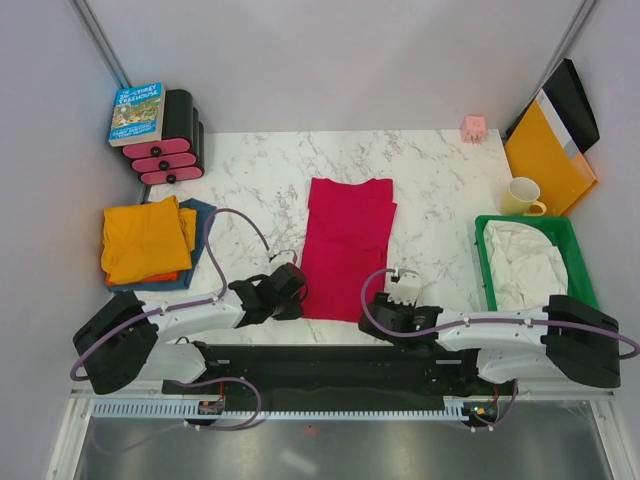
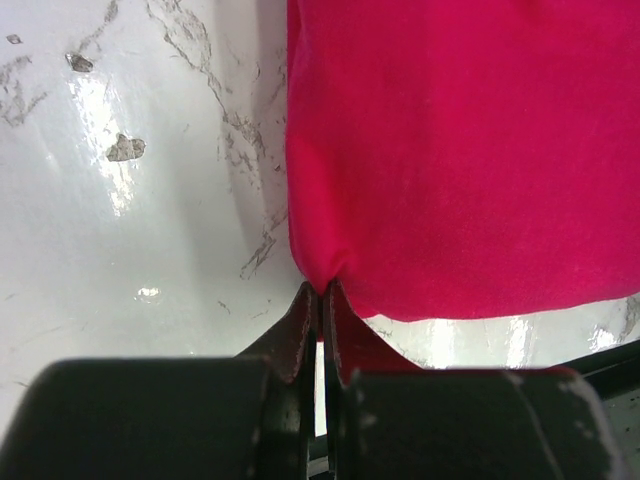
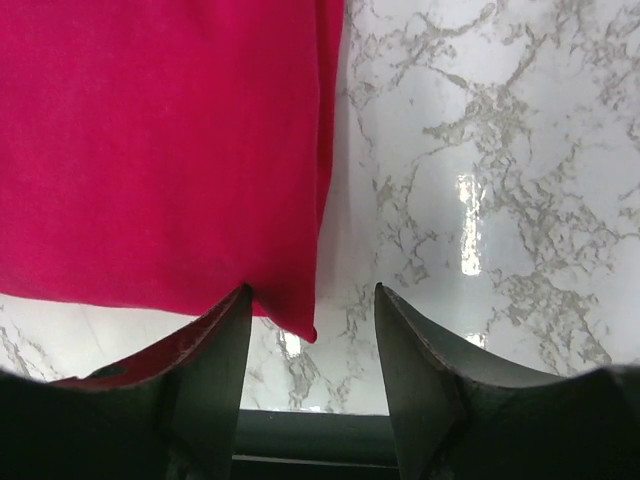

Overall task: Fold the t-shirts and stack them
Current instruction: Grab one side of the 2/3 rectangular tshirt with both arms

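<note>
A crimson red t-shirt [image 1: 345, 245] lies folded into a long strip in the middle of the marble table. My left gripper [image 1: 299, 291] is shut on its near-left corner, and the left wrist view shows the fabric [image 2: 460, 150] pinched at the fingertips [image 2: 322, 290]. My right gripper [image 1: 374, 303] is open at the near-right corner. In the right wrist view that corner of the shirt [image 3: 160, 150] hangs between the spread fingers [image 3: 312, 290], close to the left one. An orange t-shirt [image 1: 145, 238] lies folded on a dark blue t-shirt [image 1: 204, 214] at the left.
A book [image 1: 137, 112] rests on a black and pink stack [image 1: 170, 150] at the back left. At the right stands a green basket [image 1: 480, 250] holding white cloth [image 1: 525, 260]. Behind it are a yellow mug [image 1: 522, 195], an orange-yellow folder [image 1: 545, 155] and a small pink object [image 1: 474, 127].
</note>
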`<action>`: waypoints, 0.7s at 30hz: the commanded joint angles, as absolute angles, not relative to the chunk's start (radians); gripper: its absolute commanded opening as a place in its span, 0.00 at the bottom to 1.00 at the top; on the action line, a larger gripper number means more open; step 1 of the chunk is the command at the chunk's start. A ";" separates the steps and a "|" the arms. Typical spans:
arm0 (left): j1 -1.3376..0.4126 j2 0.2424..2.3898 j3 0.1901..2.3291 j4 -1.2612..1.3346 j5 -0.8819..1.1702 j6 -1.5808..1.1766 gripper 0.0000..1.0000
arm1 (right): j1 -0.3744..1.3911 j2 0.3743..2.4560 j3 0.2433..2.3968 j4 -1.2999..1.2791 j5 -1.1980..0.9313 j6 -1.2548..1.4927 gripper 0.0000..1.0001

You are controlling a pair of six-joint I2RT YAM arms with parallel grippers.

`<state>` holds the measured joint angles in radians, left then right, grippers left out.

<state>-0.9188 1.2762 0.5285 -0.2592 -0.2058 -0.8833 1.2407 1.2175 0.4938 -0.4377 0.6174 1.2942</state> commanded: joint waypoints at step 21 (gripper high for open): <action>-0.930 1.109 0.540 -0.409 -0.221 -0.885 0.02 | 1.367 1.243 0.534 -0.561 0.682 1.448 0.00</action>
<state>-0.9245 1.1805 0.5285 -0.3630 -0.1993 -0.8825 1.3277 1.2751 0.5053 -0.3988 0.6556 1.4185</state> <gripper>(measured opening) 0.032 0.018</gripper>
